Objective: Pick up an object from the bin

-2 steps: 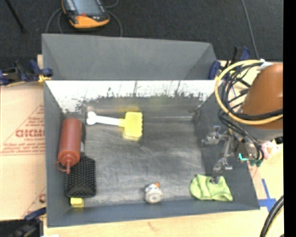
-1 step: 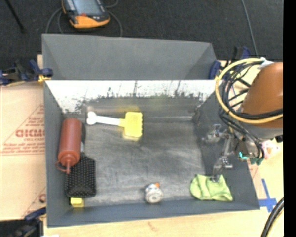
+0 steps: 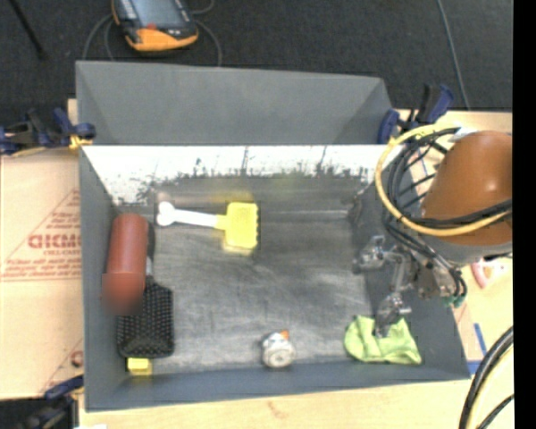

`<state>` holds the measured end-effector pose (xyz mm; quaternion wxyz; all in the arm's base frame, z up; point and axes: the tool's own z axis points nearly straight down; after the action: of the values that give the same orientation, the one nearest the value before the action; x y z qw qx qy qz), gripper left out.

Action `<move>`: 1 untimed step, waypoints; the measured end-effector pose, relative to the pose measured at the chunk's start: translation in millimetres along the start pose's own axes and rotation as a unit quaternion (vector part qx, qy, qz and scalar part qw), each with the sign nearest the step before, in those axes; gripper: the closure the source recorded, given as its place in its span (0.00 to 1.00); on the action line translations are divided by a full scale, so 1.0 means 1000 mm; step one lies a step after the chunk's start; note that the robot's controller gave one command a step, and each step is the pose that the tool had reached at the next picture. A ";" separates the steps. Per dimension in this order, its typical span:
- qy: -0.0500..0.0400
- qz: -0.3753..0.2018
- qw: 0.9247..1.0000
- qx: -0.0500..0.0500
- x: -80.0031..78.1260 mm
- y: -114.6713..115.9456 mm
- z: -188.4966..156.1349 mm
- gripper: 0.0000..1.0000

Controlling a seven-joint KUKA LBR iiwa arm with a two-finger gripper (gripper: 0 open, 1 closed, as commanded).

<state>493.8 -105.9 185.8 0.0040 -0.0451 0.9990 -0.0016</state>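
Green cloth (image 3: 383, 343) | crumpled, lime, lower right of bin (image 3: 232, 114) | tool (image 3: 393, 316) at its top edge | grip: cannot tell

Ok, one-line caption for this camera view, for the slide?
Gripper low over crumpled green cloth in the bin's lower-right corner.

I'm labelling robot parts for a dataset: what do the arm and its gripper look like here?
The wrist carries a rounded, glossy orange-brown cover, ringed by looping black and yellow cables. Below it sits a small grey metal gripper of bare, angular parts. No markings are readable.
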 end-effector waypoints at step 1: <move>0.002 -0.129 0.992 -0.001 -0.003 0.004 0.037 0.00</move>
<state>496.6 -101.7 148.6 0.0016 -0.1733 0.9849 -0.0010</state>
